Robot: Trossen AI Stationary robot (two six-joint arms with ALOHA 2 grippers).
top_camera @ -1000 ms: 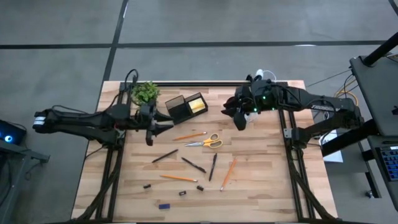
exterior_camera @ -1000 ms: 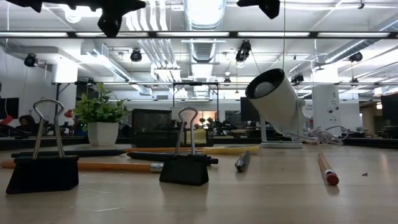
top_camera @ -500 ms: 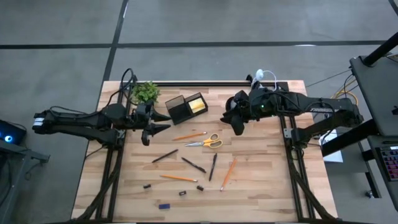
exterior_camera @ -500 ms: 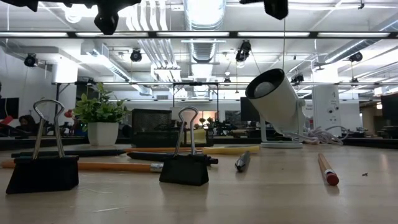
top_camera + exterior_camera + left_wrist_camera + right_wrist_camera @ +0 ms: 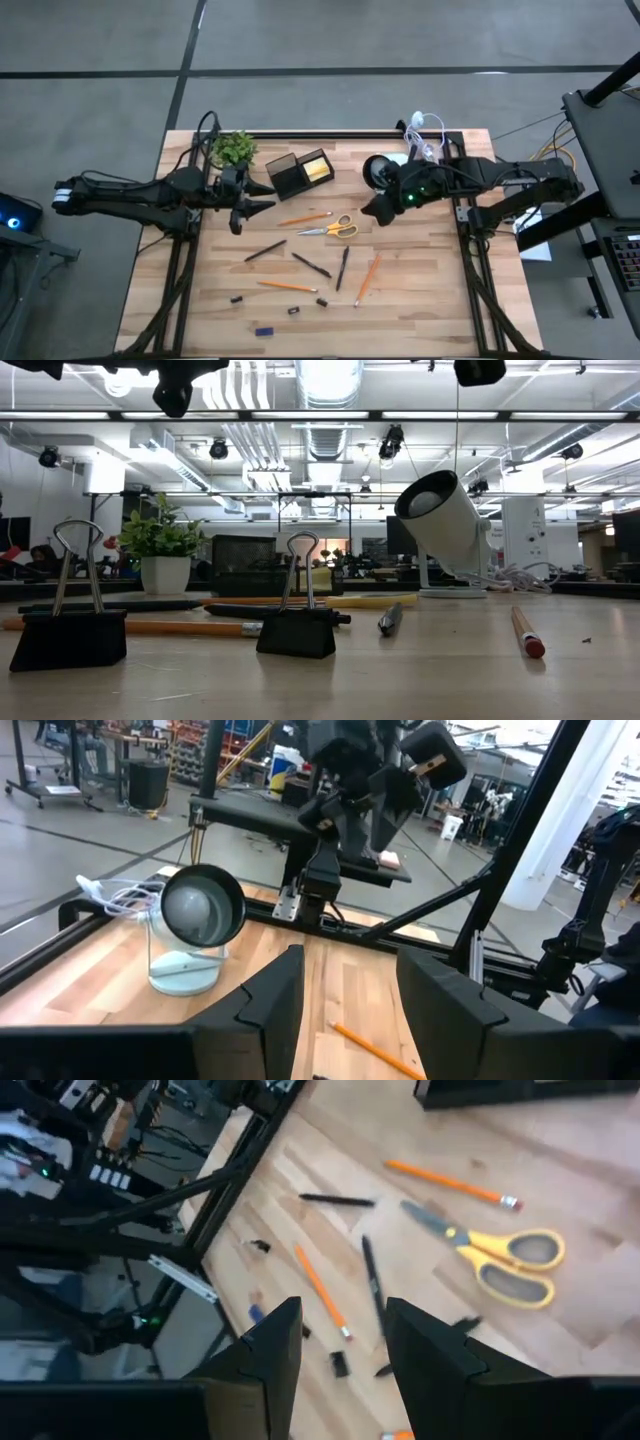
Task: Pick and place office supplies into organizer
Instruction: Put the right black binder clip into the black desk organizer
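**Both hands empty above a scatter of light, thin supplies**

The left hand hovers above the counter beside the organizer, fingers parted and holding nothing. The right hand hangs over the counter near the white lamp, its fingers likewise apart and empty, as its wrist view shows.

The organizer sits toward the counter's far edge, next to the plant, with a yellow sticky-note block in one compartment. Loose on the counter lie the scissors, orange pencils, dark pens, and small binder clips near the front edge.

Everything here looks light and rigid. Pencils and pens are slim and round, so they are likely to roll or pivot; pinching across the barrel near the middle should keep them level. The scissors probably grip best at the pivot, where blades meet handles. The clips are tiny, and their upright wire loops offer the obvious hold.
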